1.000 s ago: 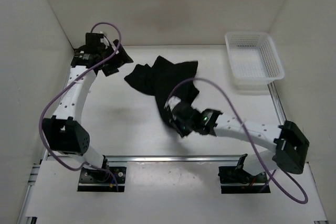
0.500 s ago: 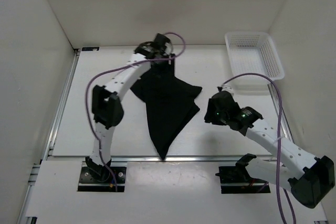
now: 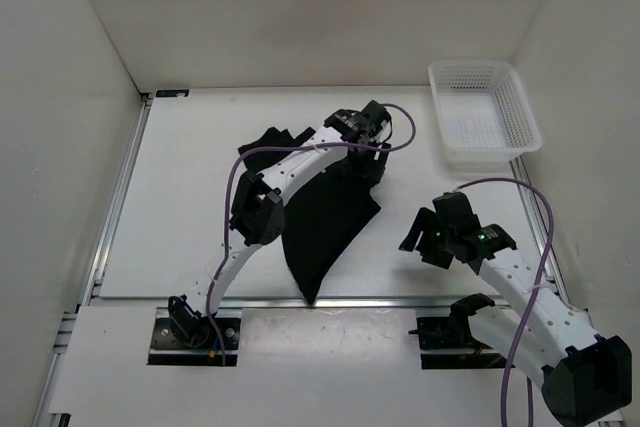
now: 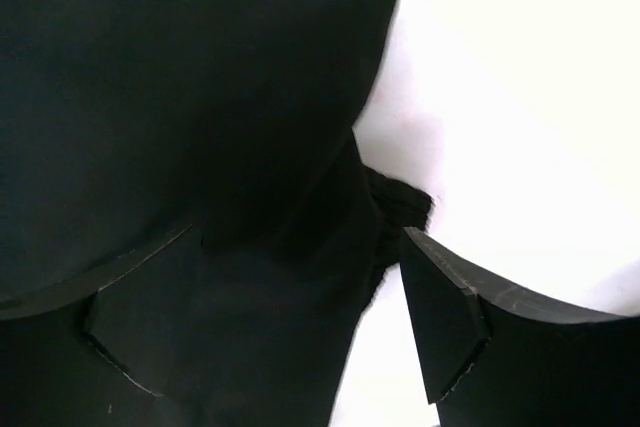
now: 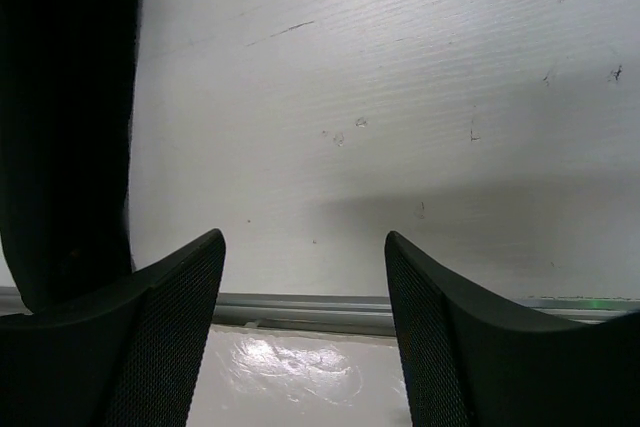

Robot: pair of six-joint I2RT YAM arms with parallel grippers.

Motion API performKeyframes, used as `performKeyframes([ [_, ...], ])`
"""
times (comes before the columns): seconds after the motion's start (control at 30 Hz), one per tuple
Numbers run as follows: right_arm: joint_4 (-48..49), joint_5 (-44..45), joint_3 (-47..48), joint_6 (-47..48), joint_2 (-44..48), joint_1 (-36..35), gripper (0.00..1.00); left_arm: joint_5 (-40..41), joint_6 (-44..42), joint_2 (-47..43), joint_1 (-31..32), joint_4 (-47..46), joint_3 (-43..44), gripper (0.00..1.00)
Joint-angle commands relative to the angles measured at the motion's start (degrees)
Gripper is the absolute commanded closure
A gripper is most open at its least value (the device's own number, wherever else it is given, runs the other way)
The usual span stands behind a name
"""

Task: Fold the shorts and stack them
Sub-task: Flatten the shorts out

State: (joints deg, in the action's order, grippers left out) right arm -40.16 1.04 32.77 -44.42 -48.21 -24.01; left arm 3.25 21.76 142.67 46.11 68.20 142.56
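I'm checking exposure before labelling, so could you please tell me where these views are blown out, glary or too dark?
Left wrist view: the white table is blown out and the plain black fabric shorts are nearly featureless. Right wrist view: sharp scratches, glare on the glossy near strip. Top external view: even light, soft shadows.

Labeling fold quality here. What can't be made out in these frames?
- Left wrist: whether the left gripper touches the shorts; black on black.
- Top external: shorts' fold layers and seams; uniform black, and the left arm crosses them.
- Top external: left gripper's fingertips; hidden under its own wrist.
- Right wrist: most of the shorts; cut off at left edge.
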Motion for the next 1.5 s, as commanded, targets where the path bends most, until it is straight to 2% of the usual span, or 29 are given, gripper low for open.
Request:
performKeyframes([
  [0.0, -0.2, -2.7, -0.5, 0.2, 0.5, 0.6, 0.30, 3.9, -0.8, 1.7, 1.0, 0.6, 2.5, 0.09],
  [0.03, -0.2, -2.7, 0.0, 0.2, 0.5, 0.6, 0.30, 3.9, -0.8, 2.4, 1.0, 0.6, 3.2, 0.11],
  [0.1, -0.2, -2.7, 0.5, 0.8, 0.5, 0.6, 0.30, 3.9, -0.8, 3.8, 1.0, 0.6, 3.8, 0.24],
  [0.13, -0.2, -2.7, 0.5, 0.8, 0.5, 0.6, 0.30, 3.9, -0.8, 4.5, 1.0, 0.6, 4.5, 0.34],
  [0.17, -0.8, -2.7, 0.5, 0.8, 0.5, 0.6, 0.30, 3.9, -0.8, 4.5, 1.0, 0.6, 4.5, 0.48],
  [0.2, -0.8, -2.2, 1.1, 1.4, 0.5, 0.6, 0.30, 3.9, -0.8, 3.9, 1.0, 0.1, 5.1, 0.79],
  [0.23, -0.8, -2.2, 1.1, 1.4, 0.5, 0.6, 0.30, 3.9, -0.2, 3.2, 1.0, 0.1, 5.1, 0.90],
  [0.33, 0.0, -3.4, 1.6, 3.6, 1.0, 0.6, 0.30, 3.1, 0.3, -3.1, -0.1, -2.5, 2.2, 0.90],
  [0.43, 4.0, -5.8, 2.1, 4.8, -1.1, -2.5, 0.18, 0.8, 1.1, -12.2, -4.4, -3.8, -1.2, 0.90],
  [0.5, 6.3, -5.8, 4.3, 4.8, -3.4, -7.5, 0.08, -1.9, 1.6, -19.2, -7.1, -4.3, -3.2, 0.90],
  [0.6, 10.0, -3.7, 8.7, 4.2, -10.2, -16.0, 0.03, -4.5, 2.1, -28.2, -12.2, -4.9, -9.2, 0.90],
  [0.7, 12.1, -2.1, 14.4, 5.3, -20.2, -25.3, 0.02, -3.4, 2.7, -36.6, -15.7, -4.9, -17.2, 0.90],
  [0.83, 14.0, -5.2, 20.7, 9.3, -30.3, -30.4, 0.00, 3.1, 5.7, -47.4, -19.4, -4.9, -29.9, 0.90],
  [0.87, 14.0, -6.1, 22.1, 10.0, -34.2, -31.1, 0.00, 4.1, 7.8, -49.7, -20.1, -5.6, -35.9, 0.90],
  [0.93, 14.0, -6.8, 24.6, 10.6, -36.9, -33.3, 0.00, 5.5, 11.1, -57.0, -22.5, -7.8, -45.6, 0.90],
  [1.0, 14.0, -5.1, 25.3, 10.1, -38.3, -35.6, 0.00, 5.5, 12.7, -63.4, -24.0, -9.9, -51.4, 0.90],
  [1.07, 14.0, -4.6, 26.0, 10.1, -38.3, -36.5, 0.00, 5.5, 13.7, -65.8, -26.2, -11.3, -56.9, 0.90],
  [1.27, 17.0, -4.4, 26.7, 11.3, -36.8, -38.3, 0.02, 4.9, 15.0, -65.6, -27.5, -12.3, -59.4, 0.90],
  [1.47, 15.7, -1.0, 36.1, 15.9, -46.6, -42.9, 0.00, 4.9, 15.5, -63.9, -27.5, -12.8, -59.4, 0.90],
])
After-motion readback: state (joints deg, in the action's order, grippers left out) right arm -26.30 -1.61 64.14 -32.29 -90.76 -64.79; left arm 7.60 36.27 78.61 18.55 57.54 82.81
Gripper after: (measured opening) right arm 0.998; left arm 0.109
